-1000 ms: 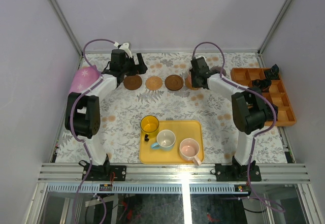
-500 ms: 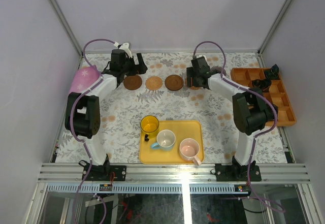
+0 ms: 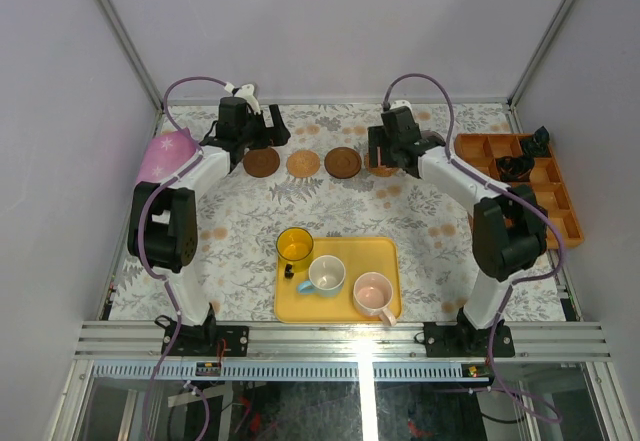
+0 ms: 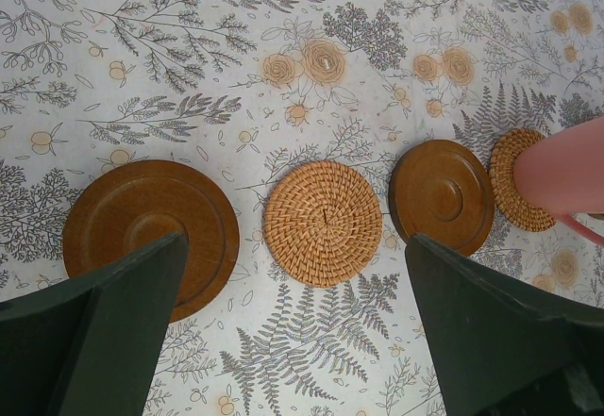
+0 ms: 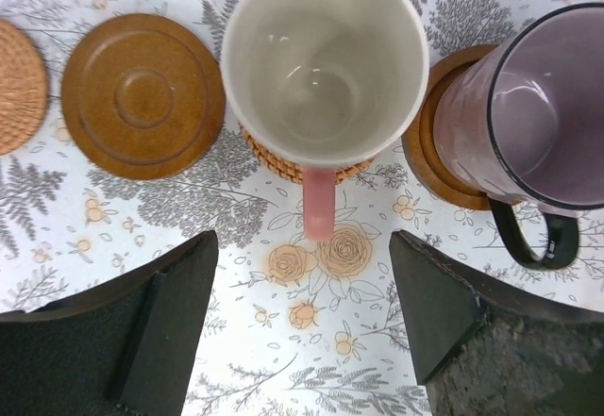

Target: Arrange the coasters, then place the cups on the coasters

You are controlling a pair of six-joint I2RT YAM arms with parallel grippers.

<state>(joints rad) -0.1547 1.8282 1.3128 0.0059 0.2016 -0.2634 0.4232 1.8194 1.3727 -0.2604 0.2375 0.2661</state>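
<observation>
Right claw [image 5: 302,239], a second ago clenched on the pink cup [image 5: 321,67], now released (fingers flanking the handle). Cup: glossy, pale-lined, standing on a woven tan coaster [image 5: 276,163]. Adjacent: purple-grey cup [image 5: 538,105] on a smooth brown coaster [image 5: 425,166]. Left claw [image 4: 297,242]: spread wide, empty, above another woven coaster [image 4: 323,210].

I see five coasters [image 4: 324,223] in a far row, cups [image 5: 321,58] on the two rightmost, and a tray [image 3: 375,253] nearer me.
</observation>
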